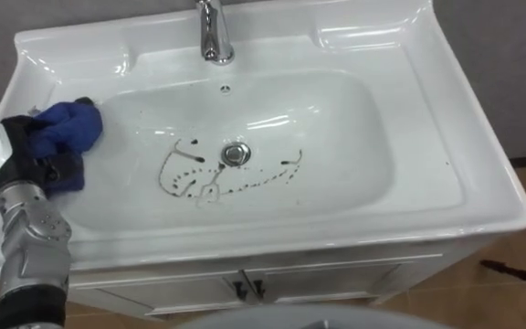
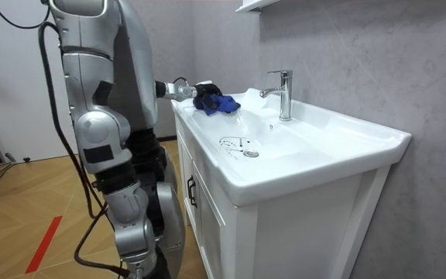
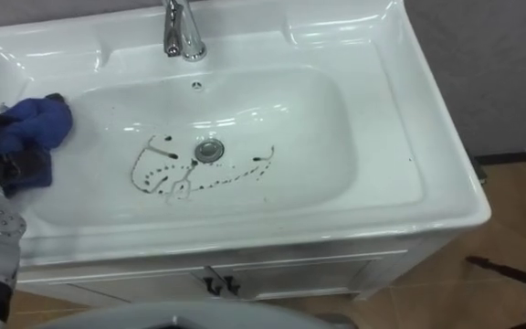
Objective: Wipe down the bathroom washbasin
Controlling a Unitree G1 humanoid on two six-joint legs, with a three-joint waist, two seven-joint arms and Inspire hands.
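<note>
Shell: silver-grey metal on torso, arms and legs, with black joints at waist and hips. Black cables run down the back. Left hand (image 1: 35, 155): black, with a yellow-labelled white tag.

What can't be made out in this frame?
Eye views: top of the faucet, cut by the upper edge.
Eye views: part of the blue cloth, under the left hand gripping it.
Room view: the dark marks by the drain, too small to trace.
Eye views: a dark thing on the floor, cut by the right edge.
</note>
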